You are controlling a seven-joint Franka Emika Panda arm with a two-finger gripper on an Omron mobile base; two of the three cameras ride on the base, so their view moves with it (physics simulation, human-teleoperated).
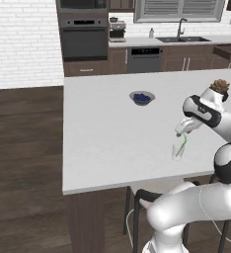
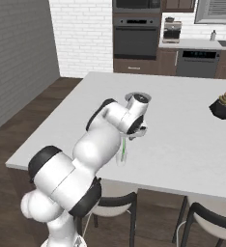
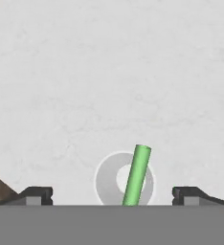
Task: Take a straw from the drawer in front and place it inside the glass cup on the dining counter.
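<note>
Hand (image 3: pixel 112 195) spread wide, gripping nothing. Straw (image 3: pixel 136 175) directly beneath, leaning inside glass cup (image 3: pixel 124 181) on worktop (image 3: pixel 109 72). Judged light, thin, easily crushed; best pinched gently mid-shaft. Cup probably fragile, tippable.

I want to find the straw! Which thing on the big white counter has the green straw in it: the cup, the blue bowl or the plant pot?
The clear glass cup near the counter's front edge, under the open gripper. The green straw leans inside it.
</note>
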